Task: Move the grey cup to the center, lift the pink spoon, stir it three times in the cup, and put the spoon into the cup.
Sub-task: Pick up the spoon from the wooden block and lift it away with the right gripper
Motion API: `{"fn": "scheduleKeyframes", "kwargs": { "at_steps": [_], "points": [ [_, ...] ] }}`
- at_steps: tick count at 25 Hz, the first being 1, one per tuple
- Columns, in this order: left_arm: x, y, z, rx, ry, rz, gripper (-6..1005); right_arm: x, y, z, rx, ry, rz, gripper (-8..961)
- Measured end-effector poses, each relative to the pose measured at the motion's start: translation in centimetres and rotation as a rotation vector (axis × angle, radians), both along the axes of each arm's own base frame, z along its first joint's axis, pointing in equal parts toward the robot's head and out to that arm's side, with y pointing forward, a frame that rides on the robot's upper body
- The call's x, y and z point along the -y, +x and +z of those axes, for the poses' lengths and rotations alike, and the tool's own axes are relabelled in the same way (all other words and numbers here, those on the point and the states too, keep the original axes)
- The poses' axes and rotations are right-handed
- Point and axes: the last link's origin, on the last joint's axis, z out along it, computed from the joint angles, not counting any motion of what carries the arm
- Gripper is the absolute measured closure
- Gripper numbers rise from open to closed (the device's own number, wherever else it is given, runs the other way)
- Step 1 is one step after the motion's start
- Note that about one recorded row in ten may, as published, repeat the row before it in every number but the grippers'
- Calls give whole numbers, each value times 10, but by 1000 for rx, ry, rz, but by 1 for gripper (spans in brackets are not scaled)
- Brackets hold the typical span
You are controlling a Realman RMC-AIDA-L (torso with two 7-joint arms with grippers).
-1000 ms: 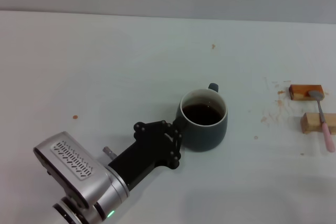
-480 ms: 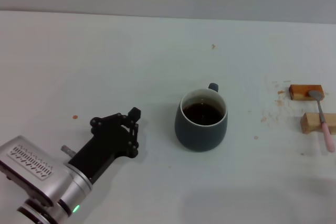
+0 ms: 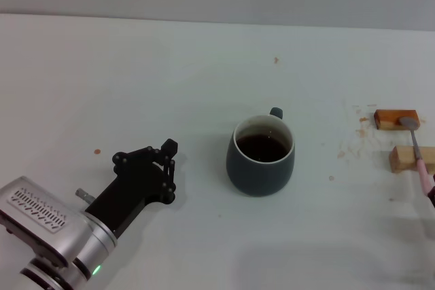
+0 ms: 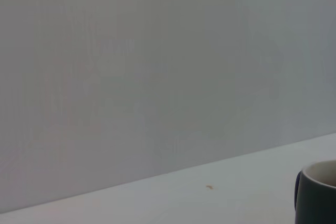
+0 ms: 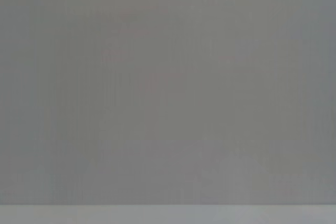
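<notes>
My left gripper (image 3: 168, 161) sits empty, fingers shut, apart from the grey cup (image 3: 261, 156) mid-table. The pink spoon (image 3: 420, 157) lies propped across two wooden blocks (image 3: 406, 139), handle raised for pickup. Right gripper unseen.

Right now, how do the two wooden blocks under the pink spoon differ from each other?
The far block is darker, orange-brown; the near block is pale tan. The pink spoon rests its metal bowl on the far block, while its pink handle crosses the near block. Both lie flat on the table, right of the grey cup.
</notes>
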Motion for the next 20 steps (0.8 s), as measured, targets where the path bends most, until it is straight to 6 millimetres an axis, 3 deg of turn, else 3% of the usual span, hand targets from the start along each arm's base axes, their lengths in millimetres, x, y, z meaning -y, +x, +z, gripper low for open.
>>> {"fn": "scheduleKeyframes", "kwargs": {
  "at_steps": [20],
  "points": [
    [-1,2,-2,-1,-9,-10,1001,-7,-1,-13,-24,-78,-23,196]
  ]
}}
